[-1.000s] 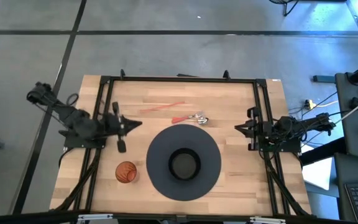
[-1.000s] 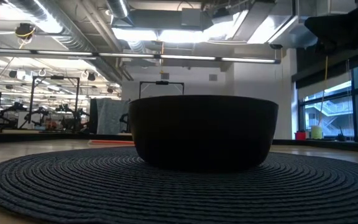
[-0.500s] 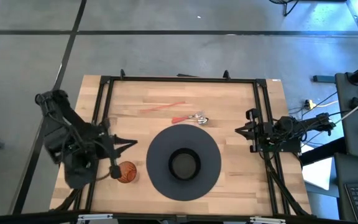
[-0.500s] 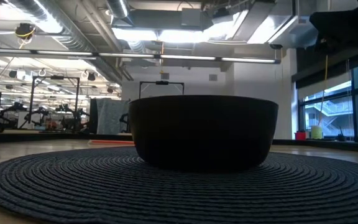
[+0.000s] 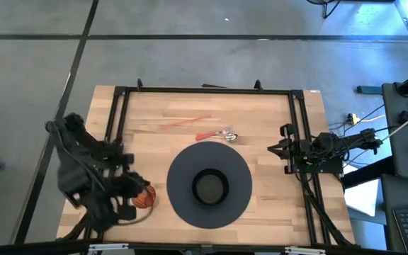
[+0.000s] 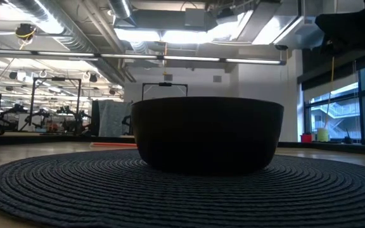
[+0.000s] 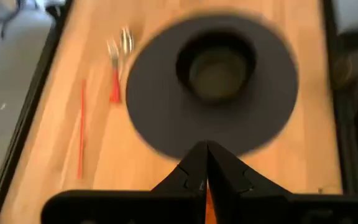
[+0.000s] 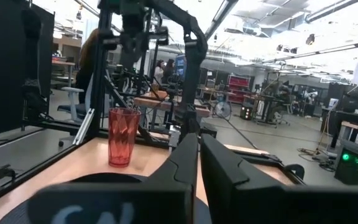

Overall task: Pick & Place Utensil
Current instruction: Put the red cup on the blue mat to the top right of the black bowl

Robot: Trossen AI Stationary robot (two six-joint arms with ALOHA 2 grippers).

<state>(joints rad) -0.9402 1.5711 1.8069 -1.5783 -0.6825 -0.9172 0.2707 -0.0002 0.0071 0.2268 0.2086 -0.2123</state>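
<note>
A red-handled metal utensil (image 5: 215, 133) lies flat on the wooden table, beyond the dark round mat (image 5: 179, 202); it also shows in the left wrist view (image 7: 115, 74). A thin red stick (image 5: 184, 122) lies left of it. A dark bowl (image 5: 210, 186) stands on the middle of the mat. My left gripper (image 7: 205, 152) is shut and hangs above the red cup (image 5: 145, 198) near the table's near left corner, pointing toward the mat. The right wrist view shows the cup (image 8: 123, 145) standing free below that arm. My right gripper (image 5: 271, 146) waits shut at the table's right side.
The black frame rails (image 5: 204, 91) run along the far, left and right sides of the table. The bowl (image 6: 208, 133) and mat (image 6: 182, 190) fill the low view. Bare wood lies between the utensil and the far rail.
My left arm has swung from the middle of the table's left side toward the near edge and now stands over the red cup. The utensil, stick, bowl and mat have stayed in place.
</note>
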